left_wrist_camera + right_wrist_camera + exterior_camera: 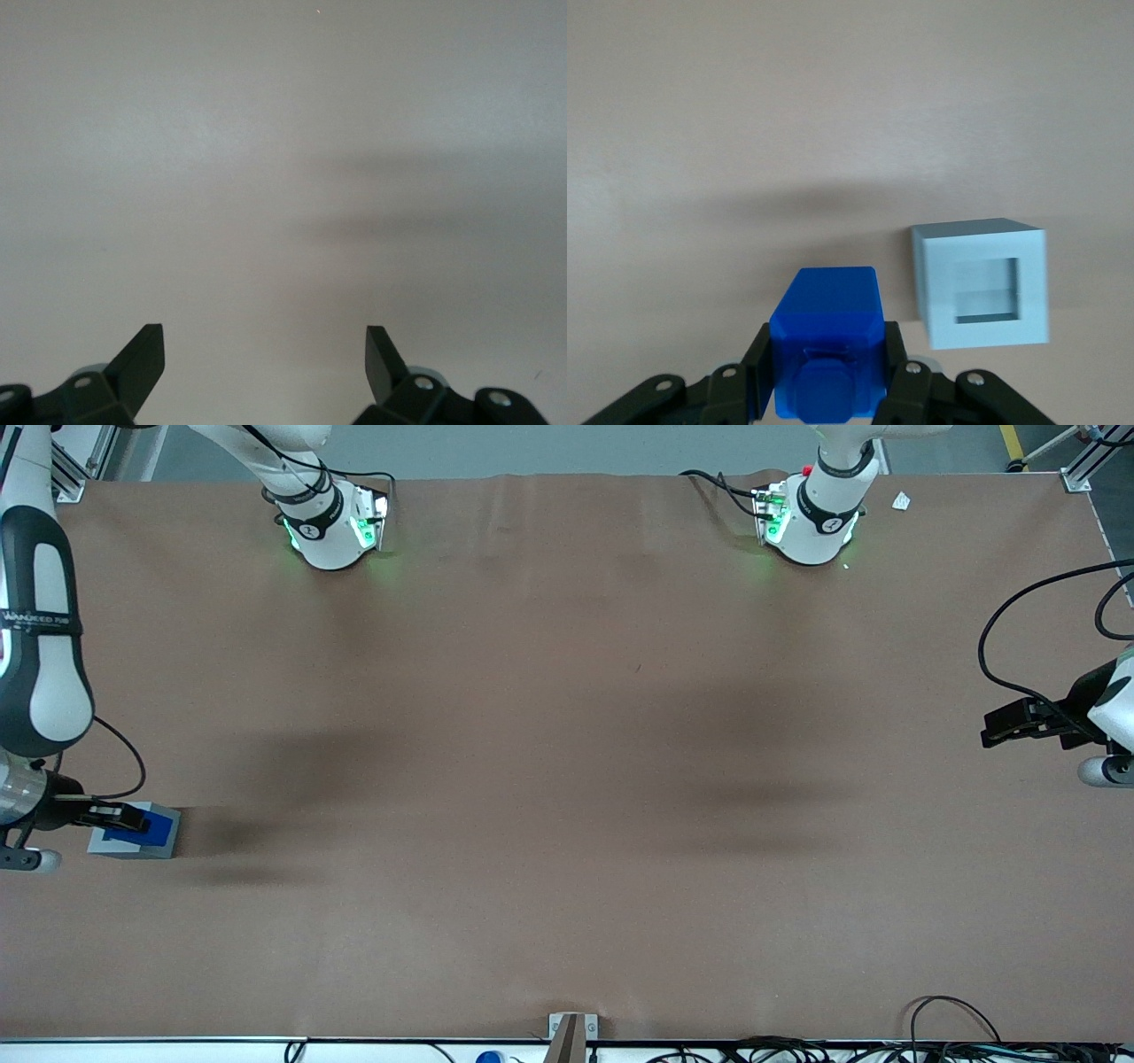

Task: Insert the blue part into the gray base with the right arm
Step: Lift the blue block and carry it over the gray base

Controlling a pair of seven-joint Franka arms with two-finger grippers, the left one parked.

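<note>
Black fingers of the gripper (826,376) are closed on the blue part (828,341), one pad pressed against each side of it, so the block is held between them with its smaller step toward the wrist and its broad face pointing away. In the wrist view the gray base (982,282) stands on the table just beside the held block, apart from it, and its square recess shows open with nothing inside. From the front, the gripper (111,816) reaches in at the working arm's end of the table, well toward the camera from the arm bases, with the blue part (142,825) seen directly over the gray base (135,843); how high the block is above the recess cannot be told from that view. The right arm (40,655) hangs over this edge of the brown table (567,779), its white links and black bands rising away from the wrist.
</note>
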